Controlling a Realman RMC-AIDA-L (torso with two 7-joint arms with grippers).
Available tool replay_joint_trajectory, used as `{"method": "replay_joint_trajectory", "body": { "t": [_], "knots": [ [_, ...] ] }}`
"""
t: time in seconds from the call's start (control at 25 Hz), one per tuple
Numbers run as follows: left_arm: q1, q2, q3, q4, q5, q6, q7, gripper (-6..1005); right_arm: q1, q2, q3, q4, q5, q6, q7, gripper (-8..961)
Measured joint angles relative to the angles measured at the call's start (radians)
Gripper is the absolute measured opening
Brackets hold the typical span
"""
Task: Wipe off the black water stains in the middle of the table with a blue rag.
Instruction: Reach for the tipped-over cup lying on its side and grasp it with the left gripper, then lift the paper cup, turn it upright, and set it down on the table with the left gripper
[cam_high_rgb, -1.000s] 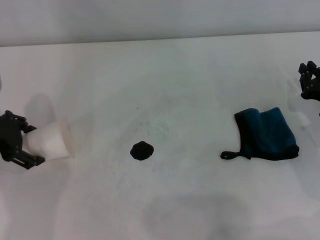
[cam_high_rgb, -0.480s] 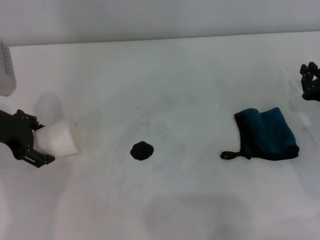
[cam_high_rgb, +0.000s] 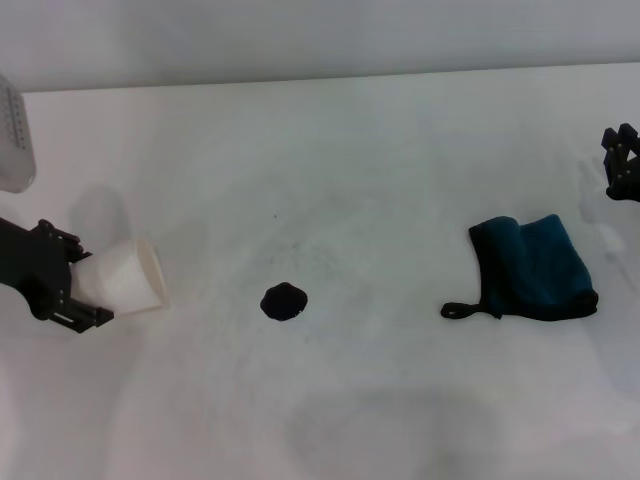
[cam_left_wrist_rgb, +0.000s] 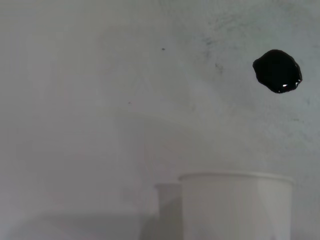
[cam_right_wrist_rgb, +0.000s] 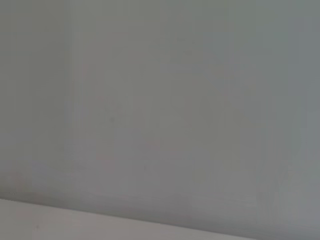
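Observation:
The black water stain (cam_high_rgb: 284, 301) is one small glossy blot near the middle of the white table (cam_high_rgb: 380, 150). It also shows in the left wrist view (cam_left_wrist_rgb: 277, 70). The blue rag (cam_high_rgb: 535, 265) lies folded at the right, its black loop (cam_high_rgb: 455, 311) pointing toward the stain. My left gripper (cam_high_rgb: 82, 286) is at the left, shut on a tilted white paper cup (cam_high_rgb: 125, 280), which also shows in the left wrist view (cam_left_wrist_rgb: 235, 205), well left of the stain. My right gripper (cam_high_rgb: 621, 166) is at the far right edge, beyond the rag and not touching it.
A tiny dark speck (cam_high_rgb: 276, 215) sits behind the stain. A pale grey part of my left arm (cam_high_rgb: 12, 130) shows at the left edge. The right wrist view shows only a blank grey wall and a strip of white table.
My left gripper has moved right with the cup, and the cup's mouth has turned more toward the stain side. The right gripper has edged slightly right. Stain and rag are unmoved.

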Motion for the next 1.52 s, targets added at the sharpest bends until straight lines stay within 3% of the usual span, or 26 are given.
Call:
{"method": "replay_joint_trajectory", "body": {
  "t": [0.44,0.88,1.16,1.52],
  "knots": [
    [-0.011,0.001,-0.001,-0.008,-0.040,0.007,-0.001,723,0.000,0.000,0.000,0.000,-0.001,-0.009,-0.001,152],
    [0.005,0.002,-0.001,-0.003,-0.265,0.025,0.011,657,0.004,0.000,0.000,-0.002,-0.002,-0.009,-0.002,151],
    [0.056,0.000,-0.001,0.005,-0.463,0.038,0.078,651,0.008,0.001,0.000,-0.003,-0.001,-0.009,-0.003,151],
    [0.154,0.000,-0.001,0.109,-0.663,0.024,0.190,650,0.006,0.002,0.000,-0.003,0.001,-0.008,0.001,151]
  ]
}}
